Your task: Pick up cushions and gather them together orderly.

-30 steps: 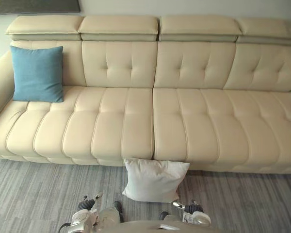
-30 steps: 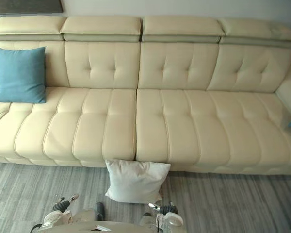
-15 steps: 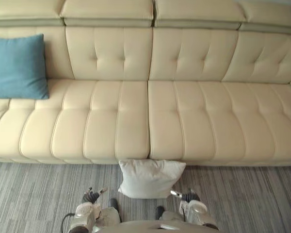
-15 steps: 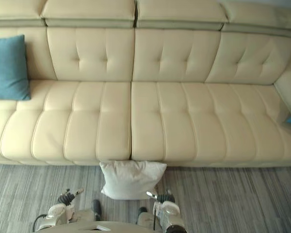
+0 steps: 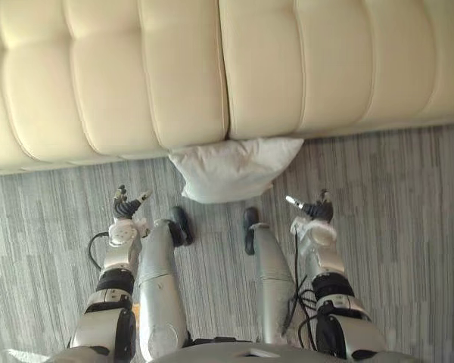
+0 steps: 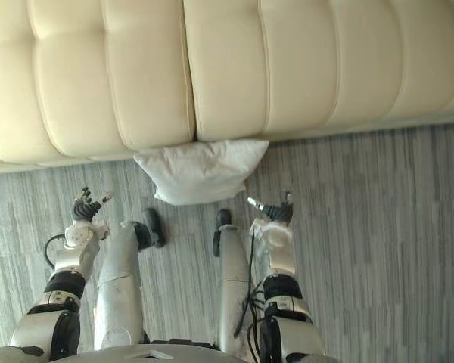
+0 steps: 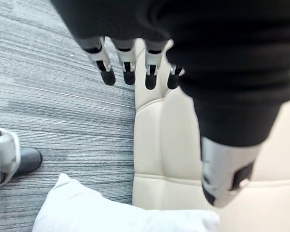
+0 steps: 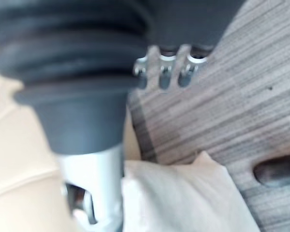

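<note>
Position: cushion point(image 5: 231, 168), white, upright on the grey striped floor point(image 5: 408, 189). Its far edge is pressed against the front of the cream sofa point(image 5: 136, 83), directly below the seam where two seat sections meet. One corner points toward my right side and touches the sofa base. The side nearer to me sags onto the floor.

My left hand point(image 5: 125, 203) hangs over the floor on my left of the cushion, near it but not touching. In the left wrist view its fingers point(image 7: 127, 67) are straight and spread in a row with the thumb held apart. Nothing is between them. Past the fingertips I see the sofa front and a corner of the cushion.

My right hand point(image 5: 312, 208) hangs on the other side of the cushion, also near it and clear of it. Its thumb sticks out toward the cushion. In the right wrist view the fingers point(image 8: 164, 72) are loose and apart and grasp nothing; the cushion lies beyond them against the sofa.

The cushion lies between the two hands and a little closer to the sofa than either.
</note>
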### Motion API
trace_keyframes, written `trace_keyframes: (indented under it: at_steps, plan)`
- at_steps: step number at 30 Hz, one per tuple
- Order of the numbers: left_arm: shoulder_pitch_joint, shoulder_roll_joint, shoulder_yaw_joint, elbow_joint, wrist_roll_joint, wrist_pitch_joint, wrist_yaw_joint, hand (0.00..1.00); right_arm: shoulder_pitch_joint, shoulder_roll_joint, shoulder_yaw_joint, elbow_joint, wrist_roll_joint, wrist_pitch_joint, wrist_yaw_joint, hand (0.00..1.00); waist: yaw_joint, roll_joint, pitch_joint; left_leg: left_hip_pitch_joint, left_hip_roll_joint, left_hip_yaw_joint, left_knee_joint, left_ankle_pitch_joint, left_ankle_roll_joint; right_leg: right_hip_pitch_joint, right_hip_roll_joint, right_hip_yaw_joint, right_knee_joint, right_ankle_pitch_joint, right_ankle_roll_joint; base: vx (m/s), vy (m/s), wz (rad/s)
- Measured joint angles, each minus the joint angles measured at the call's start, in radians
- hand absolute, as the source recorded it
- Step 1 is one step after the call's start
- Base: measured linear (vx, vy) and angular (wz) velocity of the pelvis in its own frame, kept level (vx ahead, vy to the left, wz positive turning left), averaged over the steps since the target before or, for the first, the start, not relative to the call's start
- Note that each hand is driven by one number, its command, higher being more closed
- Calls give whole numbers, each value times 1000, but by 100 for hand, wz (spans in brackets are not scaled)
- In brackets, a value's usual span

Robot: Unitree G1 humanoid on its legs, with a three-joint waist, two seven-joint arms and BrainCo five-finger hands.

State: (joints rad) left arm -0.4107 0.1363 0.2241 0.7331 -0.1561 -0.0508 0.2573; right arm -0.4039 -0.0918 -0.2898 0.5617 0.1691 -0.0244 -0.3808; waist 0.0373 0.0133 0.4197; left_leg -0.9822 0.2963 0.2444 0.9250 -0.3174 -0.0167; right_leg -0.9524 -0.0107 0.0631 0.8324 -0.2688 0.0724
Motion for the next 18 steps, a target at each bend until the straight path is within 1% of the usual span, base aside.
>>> trace_keyframes:
  at_steps: [2,3,4,5,7,8,10,12,15,16,17,18]
  plan:
    - [-31,2,-1,-19,-10,0,1,0,-47,-4,-17,-3,10,-4,-24,0,1,0,14,-63,10,2,23,3,2,-71,6,8,31,2,0,-83,-45,-15]
    - [-55,3,-2,-29,-16,0,2,0,-75,-6,-18,-4,26,-3,-37,0,3,0,27,-96,15,1,37,8,-2,-108,10,10,49,10,9,-33,-33,-16]
    - [-88,3,-13,-59,-16,0,12,0,-108,-5,-16,-31,39,-3,-48,0,8,4,62,-127,29,1,62,10,-1,-142,15,14,72,11,10,-38,-39,-19]
    - [-100,3,-18,-73,-16,0,19,0,-118,-5,-9,-45,40,-6,-49,0,12,2,70,-144,34,-1,70,10,-1,-157,17,15,80,11,10,-29,-28,-15]
    - [-157,1,-59,-129,-16,-2,35,0,-166,-21,29,-99,41,-18,-59,0,13,3,92,-222,36,-4,95,14,3,-242,17,14,123,11,10,-15,-14,-3]
    - [-170,0,-69,-139,-16,-3,40,0,-177,-27,42,-113,42,-18,-60,0,13,3,100,-233,38,-5,102,14,4,-255,18,14,131,11,10,0,0,0]
    - [-216,-2,-117,-166,-16,-3,46,0,-232,-49,101,-154,41,-21,-68,0,13,3,110,-284,42,-8,123,16,7,-309,18,13,161,10,10,-35,-13,-2]
    - [-237,-4,-138,-176,-16,-5,49,0,-255,-55,129,-172,37,-25,-75,0,12,3,113,-302,42,-12,130,18,6,-327,18,11,171,10,10,-33,-8,3]
    - [-296,-24,-200,-194,-7,-9,65,0,-321,-68,201,-198,16,-31,-88,0,12,3,113,-349,39,-23,137,31,8,-371,15,6,190,9,10,-38,-4,12]
    - [-302,-28,-212,-200,-2,-10,67,0,-331,-68,210,-199,13,-32,-89,100,12,3,113,-354,35,-24,136,34,8,-377,14,6,191,9,10,-42,0,18]
    - [-316,-45,-246,-217,15,-12,77,0,-358,-66,230,-198,-19,-31,-101,100,14,3,114,-368,32,-26,133,40,7,-395,11,6,196,9,9,-30,2,14]
    - [-322,-52,-257,-218,20,-12,83,0,-363,-66,240,-199,-21,-31,-111,100,15,3,114,-372,30,-26,130,42,7,-400,10,6,198,9,9,-36,5,16]
